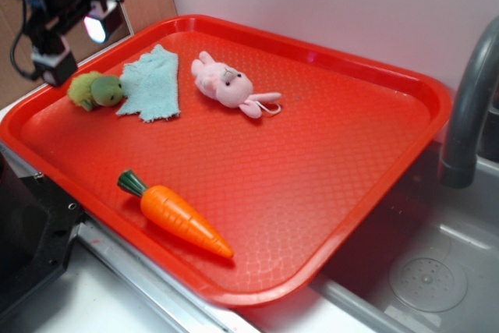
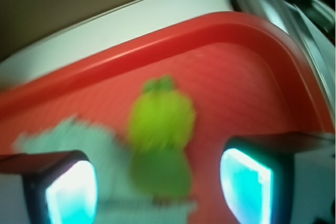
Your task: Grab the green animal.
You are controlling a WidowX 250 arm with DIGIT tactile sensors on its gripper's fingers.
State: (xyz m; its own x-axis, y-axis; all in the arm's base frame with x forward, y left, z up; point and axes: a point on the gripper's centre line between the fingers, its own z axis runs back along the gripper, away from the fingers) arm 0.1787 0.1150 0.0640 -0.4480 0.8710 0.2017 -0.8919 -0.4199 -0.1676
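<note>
Tool (image 2: 157,187) fingers spread; green animal (image 2: 160,129) between them, on tray (image 2: 252,77)

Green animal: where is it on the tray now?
In the exterior view, the green animal lies in the red tray's far-left corner, beside the teal cloth.

The exterior view is evenly and brightly lit and sharp, with soft glare on the red tray (image 1: 374,138). The wrist view is heavily motion-blurred; the green animal (image 2: 160,135) smears, and the fingertips (image 2: 71,192) glow cyan.
</note>
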